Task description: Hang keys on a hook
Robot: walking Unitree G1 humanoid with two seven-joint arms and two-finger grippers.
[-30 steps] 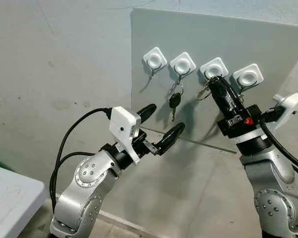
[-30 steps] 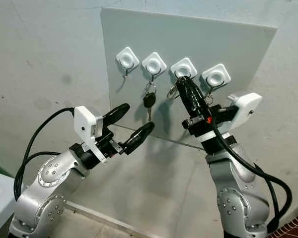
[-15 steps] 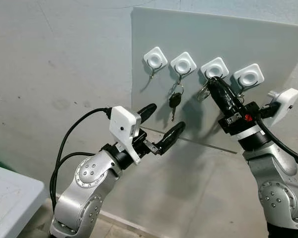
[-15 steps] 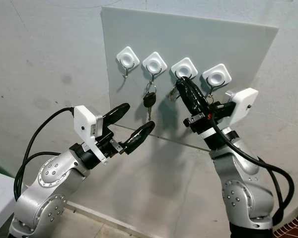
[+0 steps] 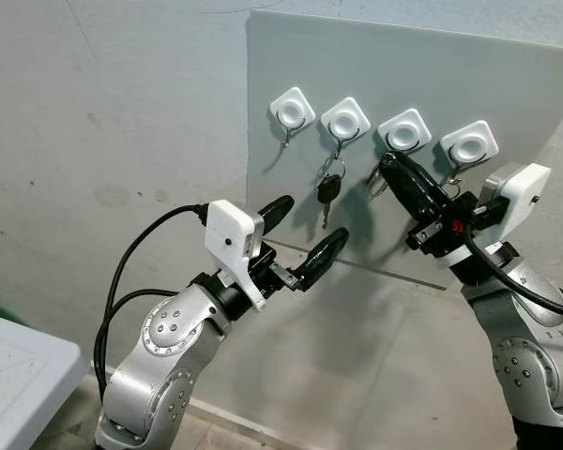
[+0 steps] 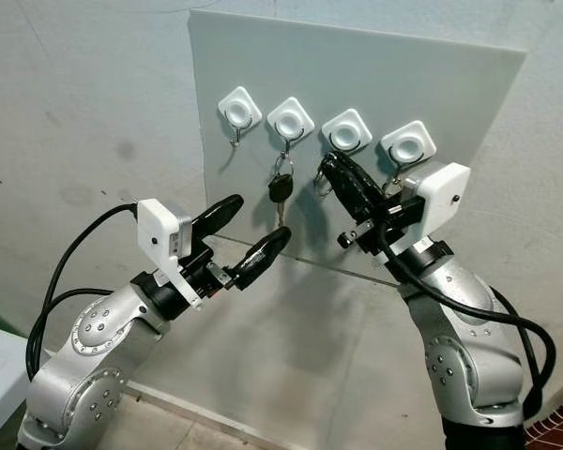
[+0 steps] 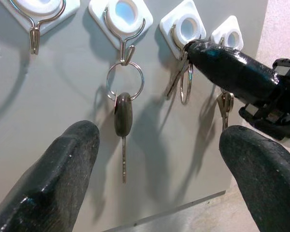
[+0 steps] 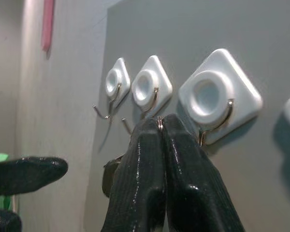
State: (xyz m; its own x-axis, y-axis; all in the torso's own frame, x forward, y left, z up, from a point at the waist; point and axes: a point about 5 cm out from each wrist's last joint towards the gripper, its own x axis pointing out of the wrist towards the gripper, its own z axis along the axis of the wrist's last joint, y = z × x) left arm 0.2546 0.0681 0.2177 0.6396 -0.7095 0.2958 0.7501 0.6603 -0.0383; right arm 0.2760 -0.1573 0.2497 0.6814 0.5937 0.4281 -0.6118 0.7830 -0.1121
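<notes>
The right gripper (image 5: 385,167) pinches the keys (image 7: 183,79) just below the third hook (image 5: 403,132) (the left gripper (image 5: 305,239) gapes open).

You're facing a pale grey flat board (image 5: 403,75) leaning against the concrete wall. It carries four white diamond-shaped hooks (image 5: 345,119) in a row. A black-headed key on a metal ring (image 5: 329,187) hangs from the second hook.

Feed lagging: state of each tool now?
Left tool: open, holding nothing.
Right tool: closed on the key ring, by the third hook.
</notes>
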